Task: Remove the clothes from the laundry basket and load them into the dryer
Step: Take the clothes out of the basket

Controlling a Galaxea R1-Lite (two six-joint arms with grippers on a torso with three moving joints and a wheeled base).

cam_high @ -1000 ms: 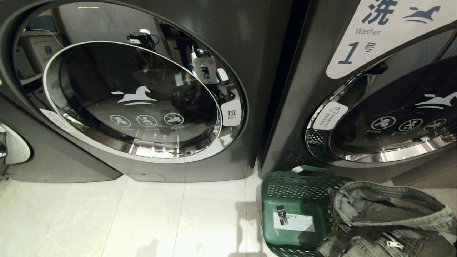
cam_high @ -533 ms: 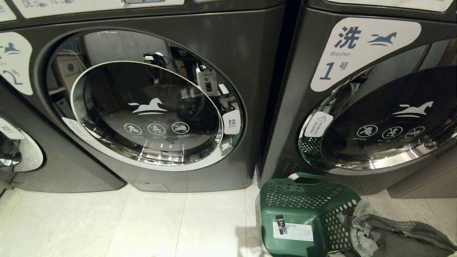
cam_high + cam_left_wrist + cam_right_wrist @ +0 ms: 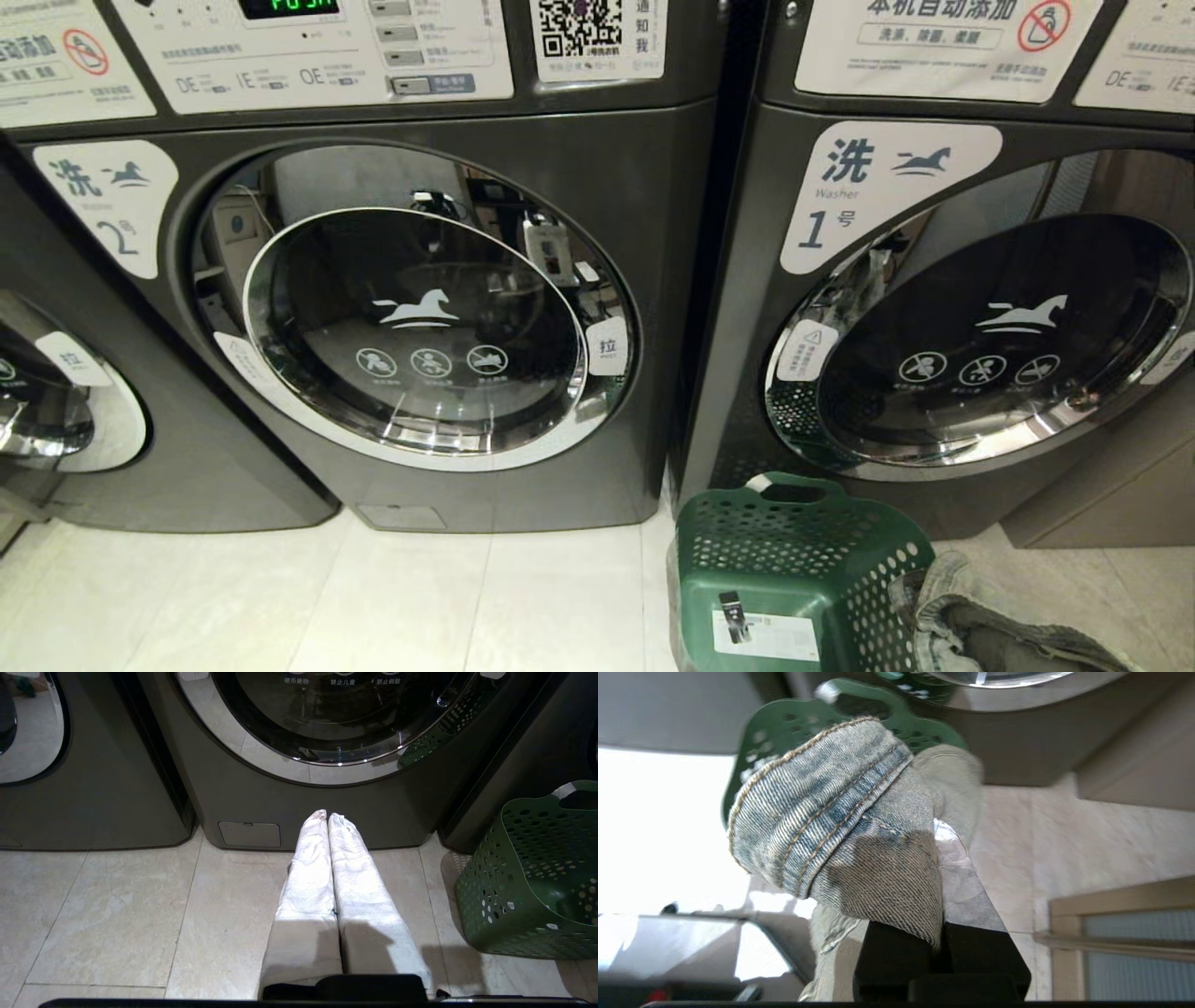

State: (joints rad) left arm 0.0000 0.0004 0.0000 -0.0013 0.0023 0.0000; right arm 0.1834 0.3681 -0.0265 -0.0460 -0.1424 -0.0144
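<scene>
One garment, the denim jeans (image 3: pixel 840 826), is clamped in the right claw (image 3: pixel 941 858) just beside the laundry basket (image 3: pixel 794 560); the basket sits on the floor against washer 1 (image 3: pixel 934 308). Since a second ago the head view has risen, showing the control panel (image 3: pixel 280 47). The left claw (image 3: pixel 328 817) hangs closed and empty. Both doors look shut, so loading seemingly needs one opened.

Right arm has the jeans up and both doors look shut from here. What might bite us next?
The right gripper is shut on the denim garment, most of which drapes loose, so it may slip out or drag over the laundry basket rim. Washer 1's door and washer 2's door both appear closed; loading will likely stall until the shut, idle left gripper pulls one open.
</scene>
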